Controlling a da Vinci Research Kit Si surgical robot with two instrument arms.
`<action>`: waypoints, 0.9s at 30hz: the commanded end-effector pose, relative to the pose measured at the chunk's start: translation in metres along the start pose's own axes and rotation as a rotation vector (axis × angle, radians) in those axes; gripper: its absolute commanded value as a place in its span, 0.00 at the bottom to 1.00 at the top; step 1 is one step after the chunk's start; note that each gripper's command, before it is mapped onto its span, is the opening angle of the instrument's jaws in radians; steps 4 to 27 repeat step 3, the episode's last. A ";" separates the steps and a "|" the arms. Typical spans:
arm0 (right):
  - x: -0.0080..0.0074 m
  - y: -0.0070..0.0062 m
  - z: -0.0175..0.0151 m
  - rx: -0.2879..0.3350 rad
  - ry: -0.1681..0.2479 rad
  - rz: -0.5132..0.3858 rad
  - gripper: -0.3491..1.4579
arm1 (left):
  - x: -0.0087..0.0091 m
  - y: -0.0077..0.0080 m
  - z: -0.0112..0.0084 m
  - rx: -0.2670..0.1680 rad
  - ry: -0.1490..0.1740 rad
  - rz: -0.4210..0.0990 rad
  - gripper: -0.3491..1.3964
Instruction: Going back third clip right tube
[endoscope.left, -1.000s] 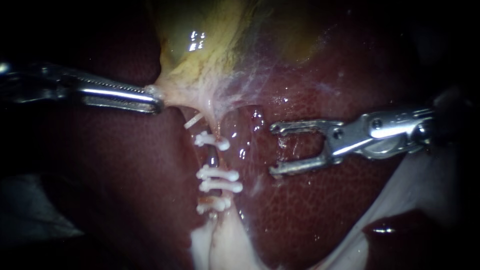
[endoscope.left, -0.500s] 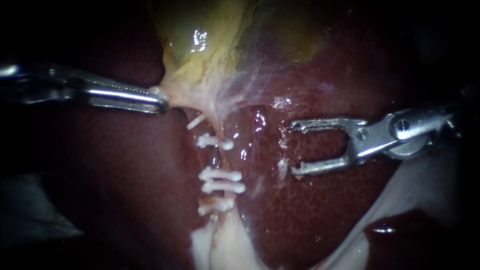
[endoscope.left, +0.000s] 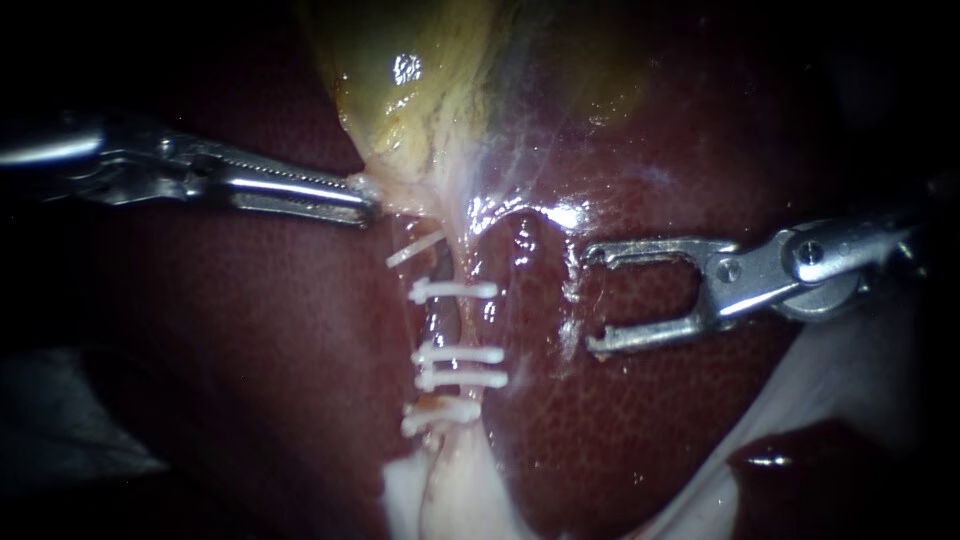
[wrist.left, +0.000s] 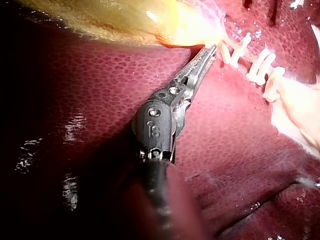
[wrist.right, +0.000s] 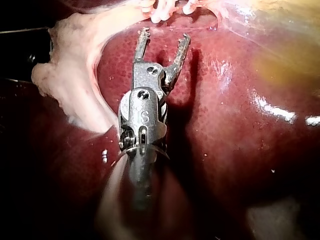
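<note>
A pale tube (endoscope.left: 447, 325) runs down from the yellow gallbladder (endoscope.left: 420, 90) over the dark red liver (endoscope.left: 640, 420). Several white clips (endoscope.left: 458, 355) cross it, one above the other. My left instrument (endoscope.left: 365, 205) has its jaws shut on the gallbladder's lower edge, just above the clips; the left wrist view shows that grip (wrist.left: 212, 50) beside the clips (wrist.left: 260, 67). My right instrument (endoscope.left: 592, 298) hangs to the right of the clips, jaws open and holding nothing. In the right wrist view its jaws (wrist.right: 165, 36) stand a short way back from the clips (wrist.right: 160, 10).
Whitish fatty tissue (endoscope.left: 440, 500) lies below the lowest clip, and a pale band (endoscope.left: 830, 370) runs under my right instrument. Wet liver surface (endoscope.left: 250, 350) surrounds the tube on both sides. The same pale tissue (wrist.right: 75, 65) lies beside my right instrument's jaws.
My right instrument drew back to the right, away from the clips, jaws staying open. My left instrument shifted right with the gallbladder edge, and the tube and clips moved slightly right and straightened.
</note>
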 end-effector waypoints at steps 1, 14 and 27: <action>0.0000 0.0000 0.0000 0.000 0.000 0.000 0.47 | 0.0000 0.0001 0.0000 0.000 0.000 -0.001 0.00; 0.0001 -0.0001 0.0000 0.006 0.002 0.000 0.47 | 0.0000 0.0001 0.0000 -0.001 0.000 -0.001 0.00; 0.0001 -0.0001 0.0000 0.006 0.002 0.000 0.47 | 0.0000 0.0001 0.0000 -0.001 0.000 -0.001 0.00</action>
